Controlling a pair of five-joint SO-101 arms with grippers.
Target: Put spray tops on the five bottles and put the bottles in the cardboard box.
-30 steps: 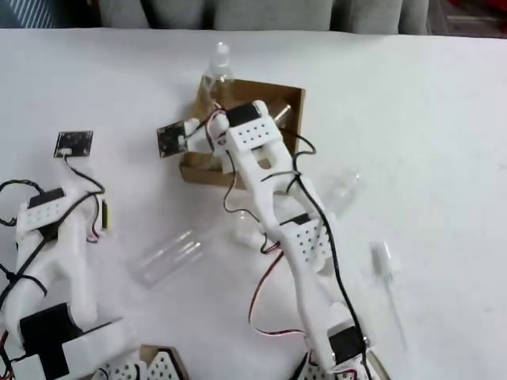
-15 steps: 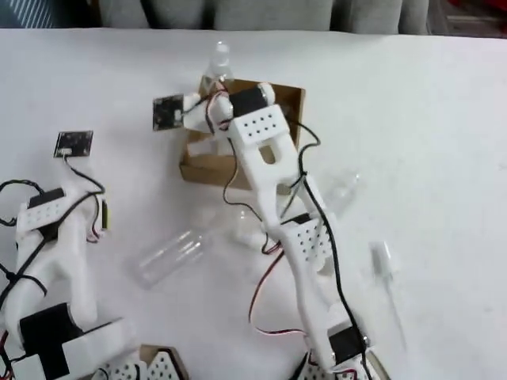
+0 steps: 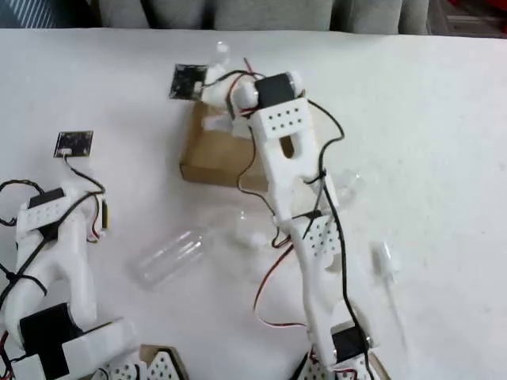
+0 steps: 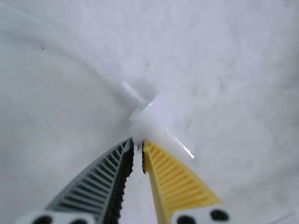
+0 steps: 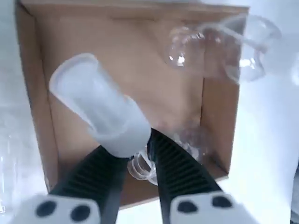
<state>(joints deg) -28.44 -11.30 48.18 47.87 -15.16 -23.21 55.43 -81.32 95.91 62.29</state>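
The cardboard box (image 3: 207, 155) sits at the table's far middle. My right gripper (image 3: 215, 81) hangs over the box's far edge, shut on a clear bottle with a frosted cap (image 5: 99, 108) held above the box floor (image 5: 121, 51); its fingers (image 5: 170, 163) clamp the bottle below the cap. One clear bottle lies inside the box by one wall, and another leans out over that wall. At the left of the table, my left gripper (image 3: 103, 215) (image 4: 138, 147) is shut with its tips pinching a white spray top (image 4: 152, 119) against the table.
A capless clear bottle (image 3: 168, 257) lies on the table in front of the box. Another clear bottle (image 3: 346, 186) lies to the right of the arm. A loose spray top (image 3: 384, 261) with its tube lies at the right, and small clear parts (image 3: 249, 233) rest near the arm's base.
My right arm has swung away across the box with the capped bottle, its wrist moving from the box's left side to its far edge. The left arm has kept still.
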